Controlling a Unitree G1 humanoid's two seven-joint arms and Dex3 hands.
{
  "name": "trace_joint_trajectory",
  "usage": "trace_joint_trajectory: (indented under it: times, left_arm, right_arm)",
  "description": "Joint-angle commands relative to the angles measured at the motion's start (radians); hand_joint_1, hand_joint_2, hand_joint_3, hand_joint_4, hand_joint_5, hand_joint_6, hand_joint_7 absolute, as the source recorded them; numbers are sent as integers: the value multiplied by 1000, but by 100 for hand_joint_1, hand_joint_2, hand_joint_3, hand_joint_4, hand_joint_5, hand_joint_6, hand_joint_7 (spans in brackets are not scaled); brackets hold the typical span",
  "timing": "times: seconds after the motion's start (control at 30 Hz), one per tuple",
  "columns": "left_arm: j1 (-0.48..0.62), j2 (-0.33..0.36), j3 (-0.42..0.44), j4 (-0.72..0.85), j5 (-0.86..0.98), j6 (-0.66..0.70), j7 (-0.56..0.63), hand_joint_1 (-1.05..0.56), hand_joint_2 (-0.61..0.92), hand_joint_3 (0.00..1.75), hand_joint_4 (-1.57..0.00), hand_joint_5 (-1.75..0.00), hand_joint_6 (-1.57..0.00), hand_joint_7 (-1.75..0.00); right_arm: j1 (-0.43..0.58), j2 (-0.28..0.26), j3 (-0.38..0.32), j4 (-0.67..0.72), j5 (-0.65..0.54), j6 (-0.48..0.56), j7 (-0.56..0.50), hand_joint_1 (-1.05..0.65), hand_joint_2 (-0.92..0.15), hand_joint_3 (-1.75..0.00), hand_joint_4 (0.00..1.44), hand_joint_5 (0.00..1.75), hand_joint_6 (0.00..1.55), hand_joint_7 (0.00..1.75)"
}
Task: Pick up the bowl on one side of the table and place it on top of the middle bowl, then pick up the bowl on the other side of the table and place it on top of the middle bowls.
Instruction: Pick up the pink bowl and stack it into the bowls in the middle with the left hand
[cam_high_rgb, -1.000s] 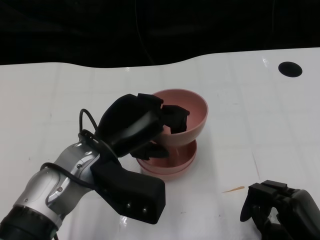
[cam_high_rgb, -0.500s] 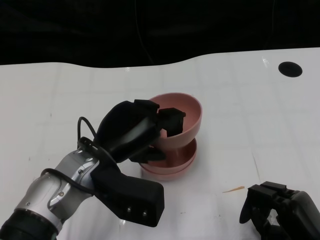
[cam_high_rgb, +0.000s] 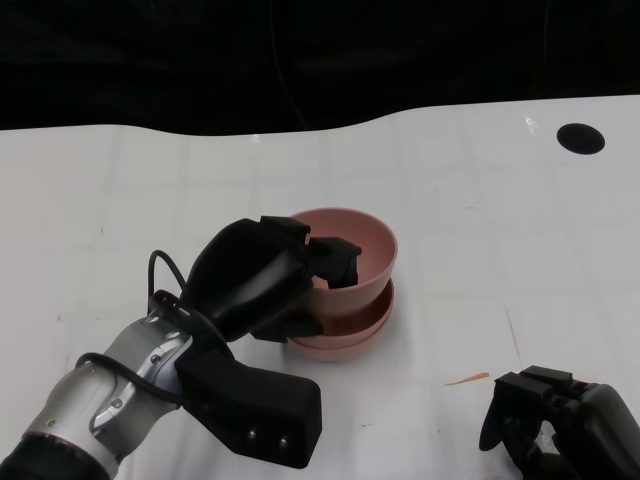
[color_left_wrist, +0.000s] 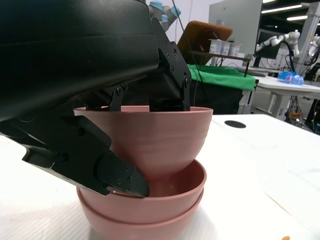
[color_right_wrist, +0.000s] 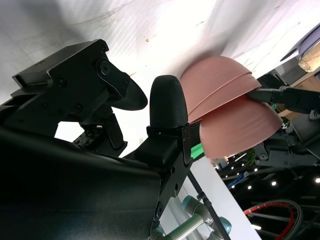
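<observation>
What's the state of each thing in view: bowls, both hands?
top bowl: upright, held by the rim, lowered partway into the stack, not fully seated.
stacked bowls: two nested, upright on the table.
left hand: grips the top bowl, fingers over its rim and under its side.
right hand: low at the near table edge, fingers curled, holding nothing.

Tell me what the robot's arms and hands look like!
The left forearm is a shiny silver tube with thin black cables looping along it and a blocky black box at the wrist. The left hand is black, with a smooth rounded shell and chunky jointed fingers. The right hand is black and blocky too.
</observation>
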Motion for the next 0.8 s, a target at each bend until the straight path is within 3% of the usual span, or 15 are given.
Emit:
trace_joint_trajectory:
  times: [0.03, 0.33, 0.4, 0.47, 0.8]
  left_arm:
    - [4, 18, 4, 2, -6, 5, -1, -14, 87, 22, -75, -170, -81, -116]
    - [5, 27, -17, 78, 26, -9, 58, -13, 86, 21, -73, -175, -78, -125]
    - [11, 31, -19, 96, 18, -13, 51, -12, 89, 18, -79, -160, -88, -92]
    - [13, 34, -20, 107, 19, -15, 51, -13, 90, 16, -80, -156, -93, -82]
    - [14, 38, -23, 117, 21, -17, 56, -14, 92, 16, -81, -153, -96, -77]
  right_arm:
    - [9, -22, -7, -7, 7, -3, 3, -10, -56, -120, 77, 175, 66, 161]
    - [6, -24, -5, 0, 1, -8, -7, -9, -55, -120, 78, 175, 66, 162]
    - [7, -24, -5, -1, 1, -5, -4, -9, -55, -120, 77, 175, 66, 162]
    - [6, -24, -5, -1, 0, -4, -5, -9, -56, -120, 77, 175, 66, 162]
    - [4, -23, -4, 0, -4, -4, -8, -9, -56, -119, 77, 175, 66, 161]
